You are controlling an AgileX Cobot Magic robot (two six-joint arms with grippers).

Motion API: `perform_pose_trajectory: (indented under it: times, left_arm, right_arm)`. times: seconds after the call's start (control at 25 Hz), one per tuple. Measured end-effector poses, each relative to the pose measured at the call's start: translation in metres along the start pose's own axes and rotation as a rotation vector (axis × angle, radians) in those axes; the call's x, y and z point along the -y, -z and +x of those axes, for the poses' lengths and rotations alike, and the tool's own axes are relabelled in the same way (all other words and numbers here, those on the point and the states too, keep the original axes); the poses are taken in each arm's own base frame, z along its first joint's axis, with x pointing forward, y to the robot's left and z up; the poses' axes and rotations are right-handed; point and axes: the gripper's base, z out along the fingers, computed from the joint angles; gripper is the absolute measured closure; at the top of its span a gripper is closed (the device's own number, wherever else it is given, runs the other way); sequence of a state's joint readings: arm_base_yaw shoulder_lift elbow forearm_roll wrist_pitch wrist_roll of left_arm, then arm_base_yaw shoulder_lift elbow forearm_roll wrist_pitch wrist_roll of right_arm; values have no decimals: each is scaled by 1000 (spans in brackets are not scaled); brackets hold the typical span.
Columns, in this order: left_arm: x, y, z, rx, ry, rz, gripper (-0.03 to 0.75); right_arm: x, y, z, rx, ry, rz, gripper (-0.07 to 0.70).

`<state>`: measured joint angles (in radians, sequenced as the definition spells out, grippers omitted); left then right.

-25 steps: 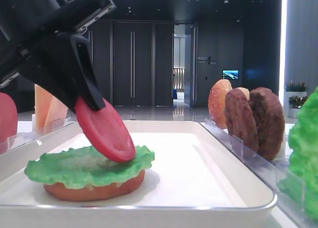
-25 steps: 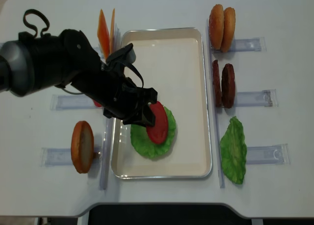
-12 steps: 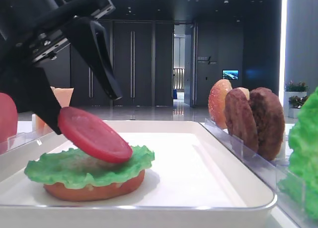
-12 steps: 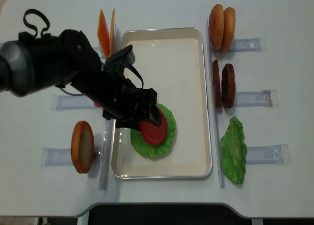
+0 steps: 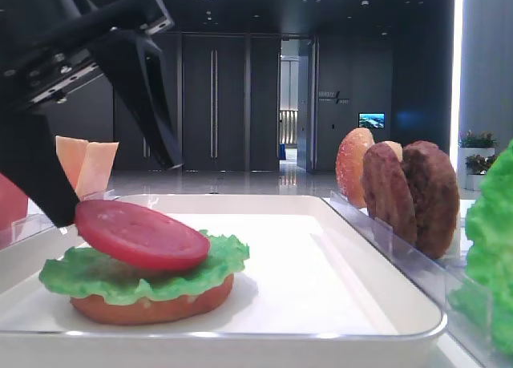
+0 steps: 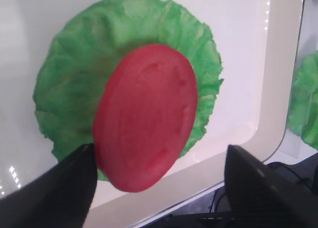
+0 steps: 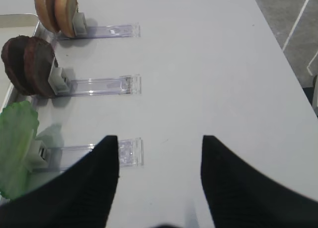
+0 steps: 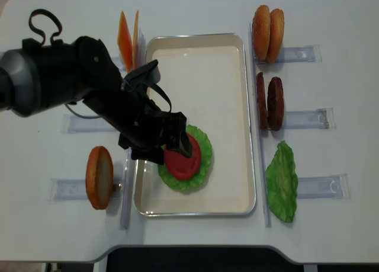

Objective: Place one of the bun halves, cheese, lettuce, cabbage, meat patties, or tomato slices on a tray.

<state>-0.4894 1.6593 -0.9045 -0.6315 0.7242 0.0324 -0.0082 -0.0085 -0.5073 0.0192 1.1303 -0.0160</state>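
The white tray [image 8: 237,106] holds a bun half [image 5: 160,304] with a green lettuce leaf [image 8: 203,159] on it. A red tomato slice [image 8: 182,159] lies on that lettuce, nearly flat. My left gripper [image 8: 169,150] hangs over the stack, open. In the left wrist view its fingers [image 6: 69,188] stand wide on either side of the tomato slice [image 6: 146,114], and one is close to its edge. The right gripper [image 7: 160,143] is open over bare table with nothing between its jaws.
Clear racks flank the tray: bun halves [image 8: 267,26], meat patties [image 8: 269,103] and a lettuce leaf [image 8: 281,180] on the right, cheese slices [image 8: 127,38] and one bun half [image 8: 99,177] on the left. A red slice [image 5: 10,200] shows at the left edge.
The left gripper has opened and let go of the tomato slice. The slice has tipped from steeply tilted to lying almost flat on the lettuce.
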Motion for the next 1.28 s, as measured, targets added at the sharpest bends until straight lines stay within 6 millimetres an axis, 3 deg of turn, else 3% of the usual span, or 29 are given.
perform_pose_trajectory:
  times: [0.52, 1.28]
  left_arm:
    - [-1, 15, 2, 24, -25, -70, 108]
    - [9, 91, -8, -41, -85, -398, 108]
  right_arm:
    - [0, 0, 0, -1, 0, 0, 269]
    - [0, 0, 0, -1, 0, 0, 270]
